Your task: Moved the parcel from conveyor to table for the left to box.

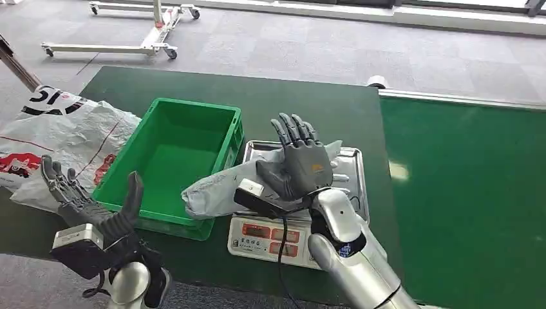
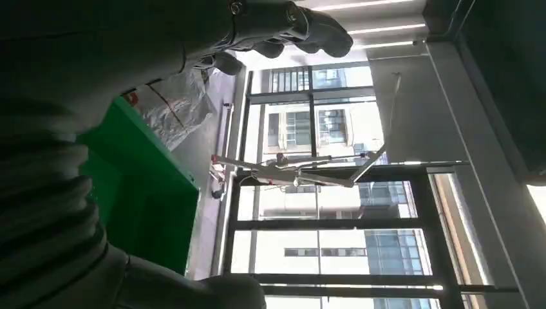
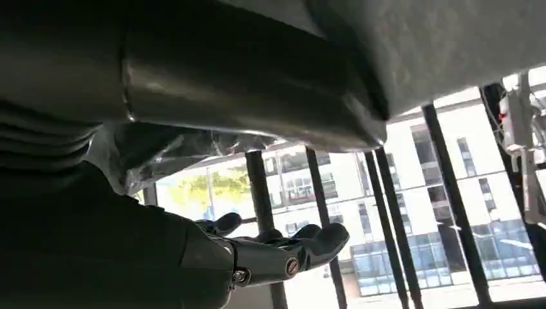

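The grey plastic parcel (image 1: 216,191) lies across the steel tray of the scale (image 1: 351,168), one end overhanging the near right rim of the green crate (image 1: 174,158). My right hand (image 1: 300,162) is over the parcel's far end with its fingers stretched out and apart; whether the palm touches it I cannot tell. In the right wrist view the parcel (image 3: 322,84) sits close against the hand, whose fingers (image 3: 283,252) are straight. My left hand (image 1: 87,205) is left of the crate, palm up, fingers spread, holding nothing. The left wrist view shows the crate (image 2: 141,193).
A large white printed plastic bag (image 1: 61,138) lies on the table left of the crate. The green conveyor belt (image 1: 463,193) runs along the right. The scale's display panel (image 1: 267,235) faces the table's near edge. A wheeled metal frame (image 1: 154,29) stands on the floor beyond.
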